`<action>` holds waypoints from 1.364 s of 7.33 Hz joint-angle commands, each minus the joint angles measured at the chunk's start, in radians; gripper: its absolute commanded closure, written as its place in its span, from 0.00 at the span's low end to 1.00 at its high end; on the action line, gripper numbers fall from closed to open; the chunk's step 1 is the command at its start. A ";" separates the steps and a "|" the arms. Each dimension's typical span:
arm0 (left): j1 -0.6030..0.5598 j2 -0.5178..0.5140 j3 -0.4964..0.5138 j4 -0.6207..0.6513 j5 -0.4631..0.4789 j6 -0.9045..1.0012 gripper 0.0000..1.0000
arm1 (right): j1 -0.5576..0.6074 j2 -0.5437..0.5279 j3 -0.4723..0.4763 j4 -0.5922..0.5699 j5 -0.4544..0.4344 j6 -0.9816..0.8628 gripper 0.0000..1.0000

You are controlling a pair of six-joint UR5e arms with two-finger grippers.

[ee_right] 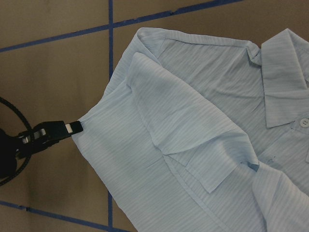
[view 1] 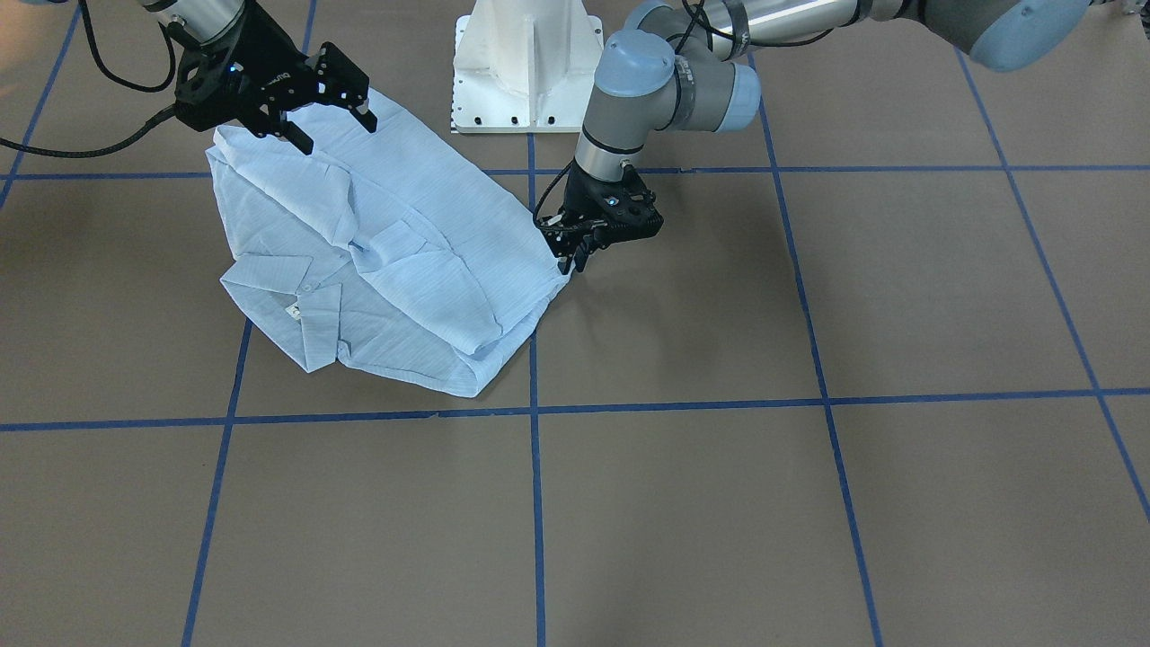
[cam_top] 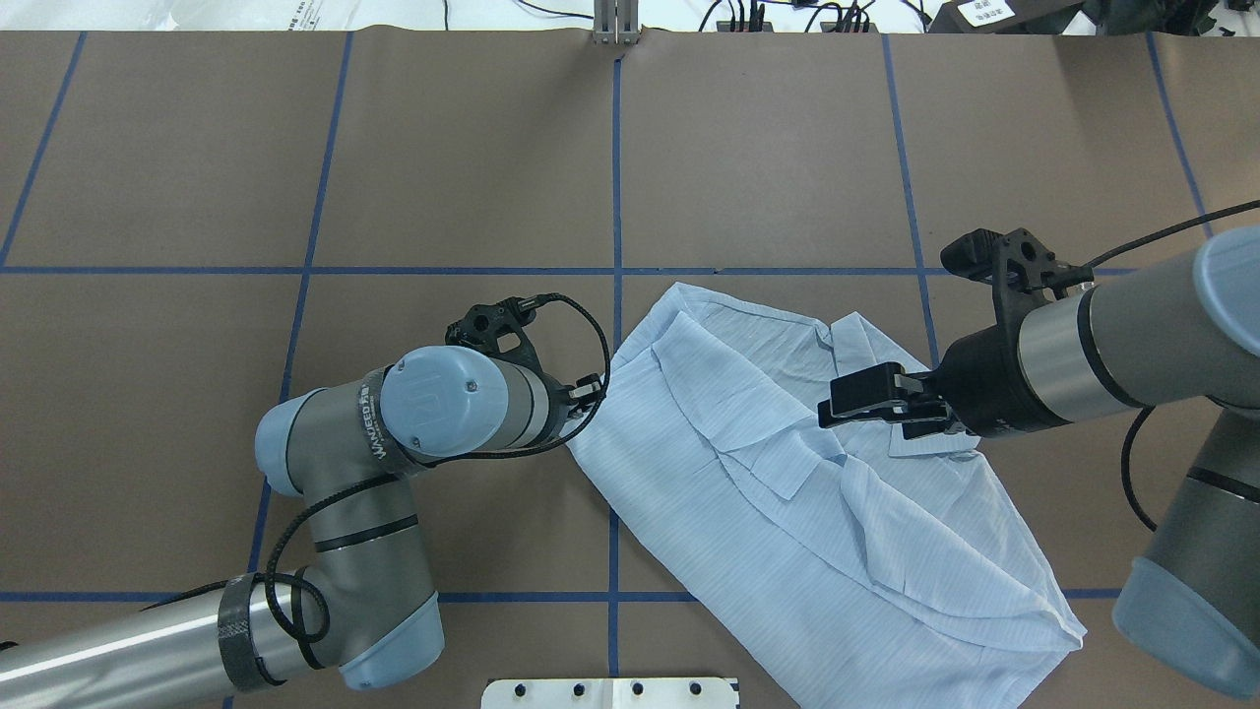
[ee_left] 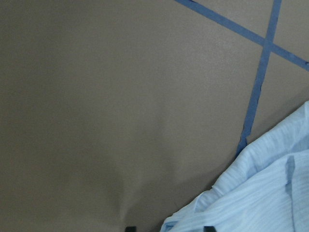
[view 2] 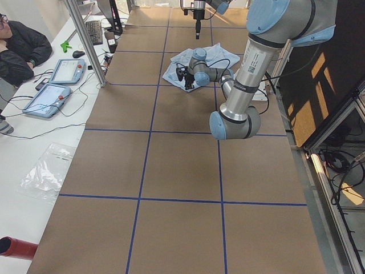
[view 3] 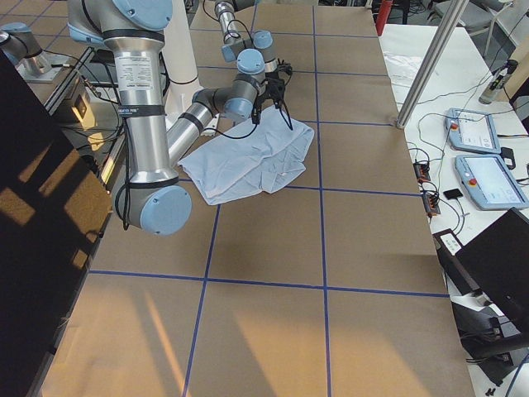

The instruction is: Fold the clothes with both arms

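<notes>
The light blue striped shirt (view 1: 386, 261) lies folded on the brown table, collar and label (view 1: 294, 310) toward the front; it also shows in the overhead view (cam_top: 787, 492) and the right wrist view (ee_right: 193, 121). My left gripper (view 1: 570, 262) is low at the shirt's side edge. In the left wrist view (ee_left: 168, 228) its fingertips stand a little apart with the shirt's edge (ee_left: 260, 193) between them. A pale pad shows on it in the right wrist view (ee_right: 72, 128). My right gripper (view 1: 334, 128) is open and empty, and hovers well above the shirt (cam_top: 866, 414).
The white pedestal base (view 1: 526, 63) stands behind the shirt. Blue tape lines (view 1: 535, 409) grid the table. Beyond the table's front edge sit an operator (view 2: 17, 51), two teach pendants (view 2: 51, 85) and a metal pole (view 2: 85, 40). Bare table lies in front of the shirt.
</notes>
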 commanded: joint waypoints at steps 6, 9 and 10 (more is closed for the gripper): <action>-0.279 -0.017 0.085 -0.071 -0.007 0.207 1.00 | 0.005 0.002 -0.025 0.005 0.000 -0.003 0.00; -0.372 -0.287 0.677 -0.448 -0.004 0.291 1.00 | 0.005 0.007 -0.051 0.006 -0.043 -0.012 0.00; -0.403 -0.298 0.723 -0.491 -0.004 0.340 1.00 | 0.006 0.036 -0.066 0.006 -0.055 -0.011 0.00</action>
